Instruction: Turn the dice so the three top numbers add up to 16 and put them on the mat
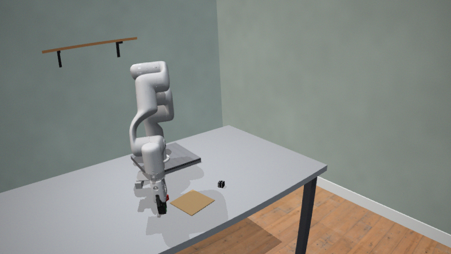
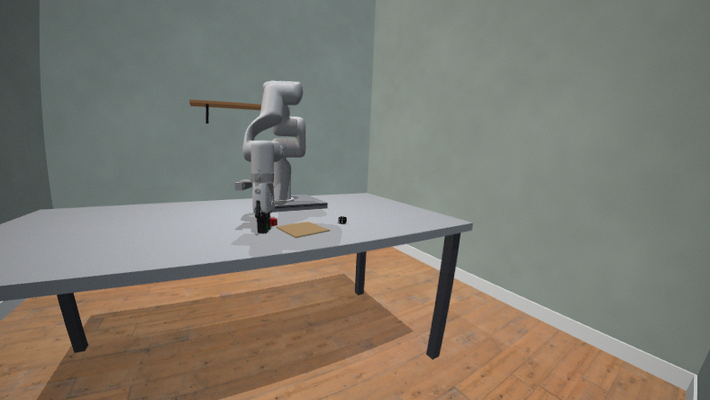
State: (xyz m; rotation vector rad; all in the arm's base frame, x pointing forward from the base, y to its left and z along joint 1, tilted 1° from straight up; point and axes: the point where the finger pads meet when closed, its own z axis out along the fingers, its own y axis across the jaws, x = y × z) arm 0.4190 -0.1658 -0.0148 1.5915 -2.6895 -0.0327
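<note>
Claw (image 1: 161, 206) of ours is clamped on what looks like a green die (image 2: 267, 228) beside the red die (image 2: 272, 221), just off the mat (image 1: 192, 202), black die (image 1: 221, 184) sits apart, so nothing's placed yet.

Three dice—black (image 1: 221, 184), red (image 1: 167, 197), green (image 2: 268, 227)—one mat (image 1: 192, 201).
</note>
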